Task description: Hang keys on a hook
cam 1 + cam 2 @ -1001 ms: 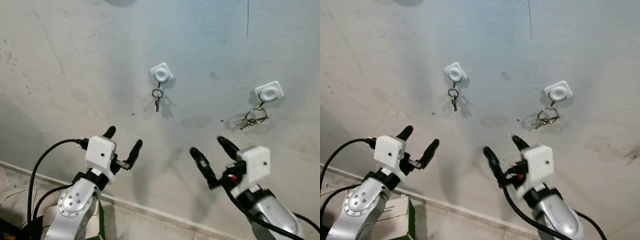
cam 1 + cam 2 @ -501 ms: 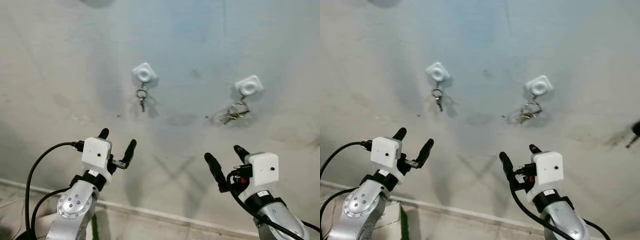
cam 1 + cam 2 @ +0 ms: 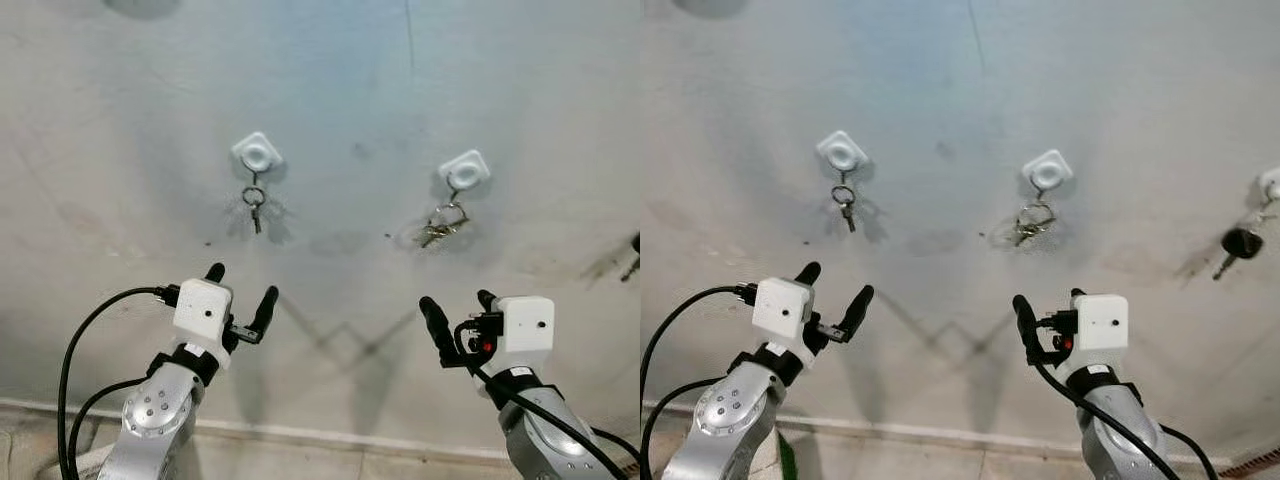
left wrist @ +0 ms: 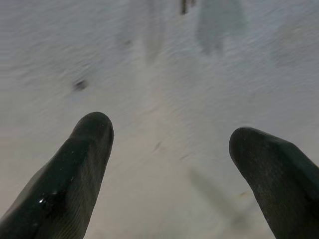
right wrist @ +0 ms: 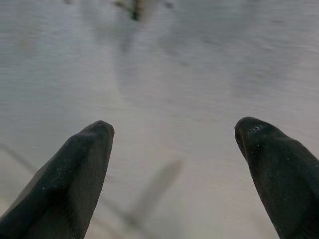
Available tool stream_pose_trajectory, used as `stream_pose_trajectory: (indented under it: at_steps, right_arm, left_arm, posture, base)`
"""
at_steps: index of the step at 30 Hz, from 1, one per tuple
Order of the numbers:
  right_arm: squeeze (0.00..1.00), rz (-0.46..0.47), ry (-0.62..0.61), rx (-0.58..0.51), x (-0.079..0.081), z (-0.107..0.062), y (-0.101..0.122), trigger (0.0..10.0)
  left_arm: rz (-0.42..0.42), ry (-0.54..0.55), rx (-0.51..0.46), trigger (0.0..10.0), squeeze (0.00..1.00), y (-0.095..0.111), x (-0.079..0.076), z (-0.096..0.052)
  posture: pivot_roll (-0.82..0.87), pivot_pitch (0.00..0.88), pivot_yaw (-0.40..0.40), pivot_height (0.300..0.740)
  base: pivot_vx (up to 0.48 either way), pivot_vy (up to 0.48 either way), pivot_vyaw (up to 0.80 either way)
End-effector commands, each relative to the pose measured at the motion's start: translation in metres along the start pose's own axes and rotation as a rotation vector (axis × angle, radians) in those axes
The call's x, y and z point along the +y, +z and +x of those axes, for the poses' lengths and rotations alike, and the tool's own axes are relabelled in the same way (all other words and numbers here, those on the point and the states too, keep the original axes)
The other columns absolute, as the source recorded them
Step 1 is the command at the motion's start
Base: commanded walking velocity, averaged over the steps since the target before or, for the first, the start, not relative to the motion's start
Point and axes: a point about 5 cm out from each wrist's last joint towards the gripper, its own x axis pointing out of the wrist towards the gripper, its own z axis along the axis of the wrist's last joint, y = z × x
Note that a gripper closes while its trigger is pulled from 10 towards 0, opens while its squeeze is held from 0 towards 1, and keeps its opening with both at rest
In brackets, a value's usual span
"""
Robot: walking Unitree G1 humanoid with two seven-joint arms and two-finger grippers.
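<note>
Two white square hooks are stuck on the pale wall. A single key on a ring (image 3: 254,203) hangs from the left hook (image 3: 256,155). From the right hook (image 3: 464,170) hangs a bunch of keys (image 3: 438,226). A third hook (image 3: 1272,182) at the far right edge carries a black-headed key (image 3: 1235,246). My left gripper (image 3: 241,284) is open and empty, below the left hook. My right gripper (image 3: 458,304) is open and empty too, below the right hook. Both stand apart from the wall.
A white baseboard (image 3: 330,436) runs along the foot of the wall, with pale floor below it. A thin crack (image 3: 408,32) runs down the wall above the hooks. Black cables loop from my left arm (image 3: 80,350).
The camera has swung right, so the hooks have shifted left and a third hook with a black key has come into view. My right gripper has dropped lower, away from the keys.
</note>
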Motion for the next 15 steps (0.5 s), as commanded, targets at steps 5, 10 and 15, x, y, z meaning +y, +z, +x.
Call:
stream_pose_trajectory:
  at_steps: [5, 10, 15]
  right_arm:
    - [0.0, 0.007, -0.006, 0.004, 0.0001, 0.0019, -0.0016, 10.0]
    - [0.0, 0.014, -0.006, 0.01, 0.0004, 0.0017, -0.003, 10.0]
    - [0.0, 0.02, -0.014, 0.014, 0.0, 0.0014, -0.0041, 10.0]
  left_arm:
    - [-0.006, -0.002, 0.014, 10.0, 0.0, -0.0025, -0.0014, 0.0]
    - [-0.004, -0.002, 0.014, 10.0, 0.0, -0.0024, -0.0015, 0.0]
    - [-0.001, -0.002, 0.016, 10.0, 0.0, -0.0026, -0.0011, -0.0005]
  posture:
    - [0.03, 0.0, 0.004, 0.74]
    - [0.03, 0.0, 0.004, 0.74]
    - [0.03, 0.0, 0.006, 0.74]
  base:
    - [-0.109, 0.0, 0.0]
    - [-0.3, 0.0, 0.0]
    - [-0.327, 0.0, 0.0]
